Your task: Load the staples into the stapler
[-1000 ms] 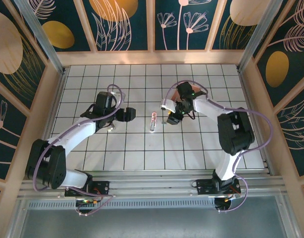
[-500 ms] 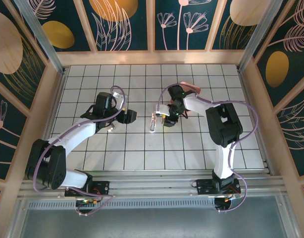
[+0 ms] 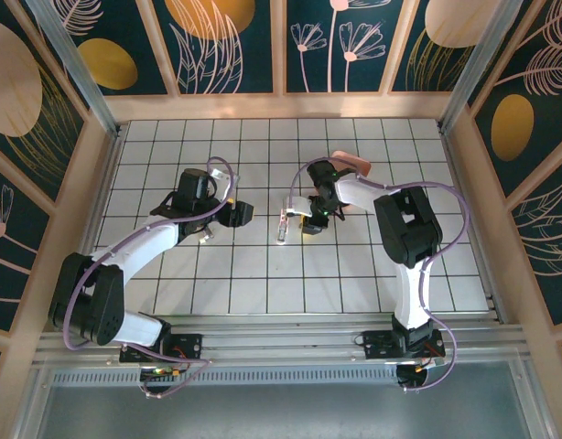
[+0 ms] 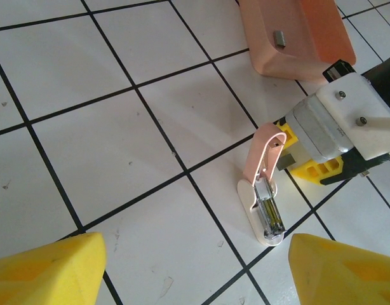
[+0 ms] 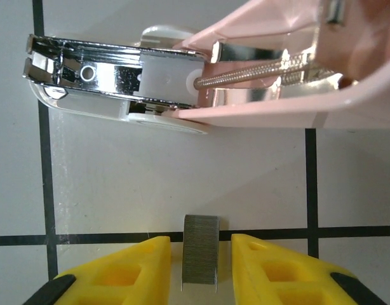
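white square tiles with black grout lines cover the table [image 3: 263, 274], boxed in by wooden posts and dark teal wall panels [image 3: 235, 46] painted with gold blobs and pink leaf outlines. from the top camera, the stapler [image 3: 282, 223] lies about mid-table, between the two arms. the left gripper [image 3: 237, 213] hangs to its left, apart from it. the right gripper [image 3: 310, 222] sits just beside its right side. a salmon-pink tray [image 3: 354, 166] is farther back and to the right, partly covered by that arm.

left wrist cam: its yellow fingertips [image 4: 49, 273] are spread wide with bare tile between them. the stapler lies open, pale pink lid tipped up, shiny magazine channel exposed on a white base. the tray has rounded corners and a small grey block [image 4: 279, 39] in it.

right wrist cam gets the fine stuff: chrome rail, white plastic pivot, a thin coiled spring under the pink lid. the staples [image 5: 201, 257], a ridged grey strip, sit between the yellow fingers [image 5: 119, 273], just beside the stapler and not touching it. the jaws sit close around the strip with slim gaps showing, so can't tell if they really pinch it.
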